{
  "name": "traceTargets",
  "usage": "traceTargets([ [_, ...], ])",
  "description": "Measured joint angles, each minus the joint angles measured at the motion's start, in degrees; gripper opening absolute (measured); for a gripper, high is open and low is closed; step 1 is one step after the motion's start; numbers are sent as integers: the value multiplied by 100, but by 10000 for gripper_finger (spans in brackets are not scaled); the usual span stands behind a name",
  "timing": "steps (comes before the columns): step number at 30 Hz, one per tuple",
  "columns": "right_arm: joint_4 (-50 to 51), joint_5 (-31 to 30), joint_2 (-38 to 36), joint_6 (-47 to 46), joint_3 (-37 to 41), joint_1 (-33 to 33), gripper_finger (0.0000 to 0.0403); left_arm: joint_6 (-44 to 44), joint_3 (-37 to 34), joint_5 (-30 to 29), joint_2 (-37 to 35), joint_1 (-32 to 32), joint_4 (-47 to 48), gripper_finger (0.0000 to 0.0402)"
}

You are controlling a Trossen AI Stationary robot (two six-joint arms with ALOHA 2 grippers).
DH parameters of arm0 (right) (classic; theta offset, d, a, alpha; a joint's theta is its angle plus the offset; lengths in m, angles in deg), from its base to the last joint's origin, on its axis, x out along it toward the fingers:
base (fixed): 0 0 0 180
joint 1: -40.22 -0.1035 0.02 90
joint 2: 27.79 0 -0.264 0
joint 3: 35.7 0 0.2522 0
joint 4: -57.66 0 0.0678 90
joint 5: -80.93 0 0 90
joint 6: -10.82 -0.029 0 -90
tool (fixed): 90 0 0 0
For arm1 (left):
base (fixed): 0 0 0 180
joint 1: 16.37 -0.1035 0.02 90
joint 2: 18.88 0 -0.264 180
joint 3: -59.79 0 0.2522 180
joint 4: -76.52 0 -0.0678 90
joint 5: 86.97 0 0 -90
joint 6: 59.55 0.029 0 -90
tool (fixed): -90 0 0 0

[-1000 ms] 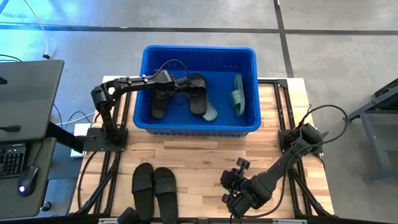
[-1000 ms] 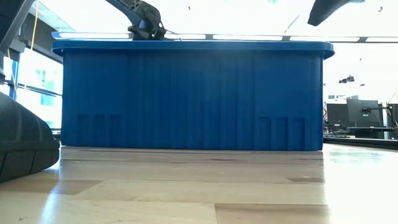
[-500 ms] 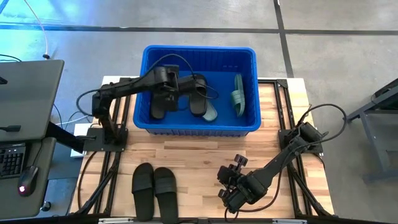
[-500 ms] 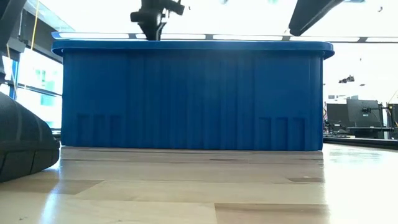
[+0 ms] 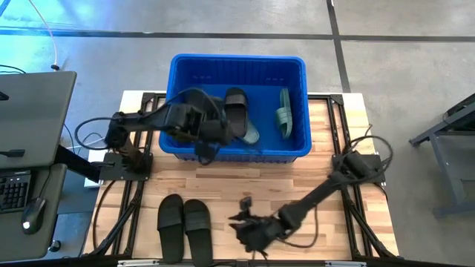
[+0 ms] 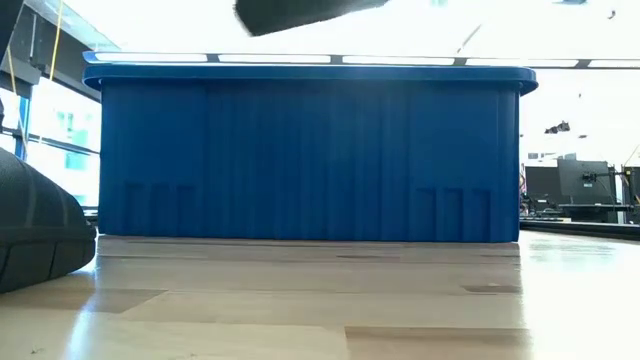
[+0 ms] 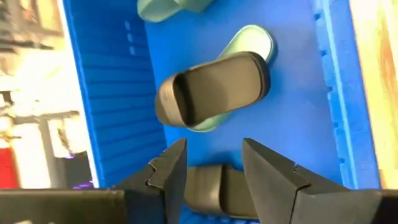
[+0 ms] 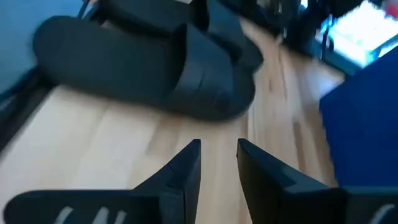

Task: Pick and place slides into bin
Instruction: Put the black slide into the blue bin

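Observation:
The blue bin (image 5: 239,61) stands at the table's far middle. In it, one black slide (image 5: 236,110) lies on a green slide (image 5: 251,135), and a second green slide (image 5: 284,113) stands on its edge by the right wall. My left gripper (image 5: 210,133) hangs open and empty over the bin's near left part, above another black slide (image 7: 214,190). Two black slides (image 5: 170,222) (image 5: 197,226) lie side by side at the near left. My right gripper (image 5: 239,225) is just right of them, slightly open and empty; the nearer slide (image 8: 143,68) lies just ahead of its fingers.
A desk with a keyboard and mouse (image 5: 30,148) stands left of the table. The low view shows the bin's near wall (image 6: 310,150) and the toe of one black slide (image 6: 30,235) at the left. Bare wood lies between the bin and the near edge.
My left gripper has drawn back from the bin's middle left toward its near wall, staying above the bin. My right gripper has moved toward the table's left edge, closing on the two black slides. The slides have kept their places.

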Motion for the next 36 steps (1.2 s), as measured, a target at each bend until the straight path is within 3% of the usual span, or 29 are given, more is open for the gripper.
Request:
traceTargets([
  [4,-1222,490,299,449,128,391,114,21,0,-417,3,230,-1,143],
  [9,-2105,2173,687,449,25,742,146,105,0,-466,3,247,0,143],
  [11,-2533,2548,931,515,-46,804,160,105,0,-460,3,234,0,142],
  [16,-3155,2231,1532,1341,-422,828,191,104,0,-452,3,235,0,142],
  [22,-3185,2379,1839,1151,-808,894,201,83,0,-441,3,235,0,142],
  [36,-2418,1990,1823,1220,-838,1185,155,-99,0,-439,3,235,0,142],
])
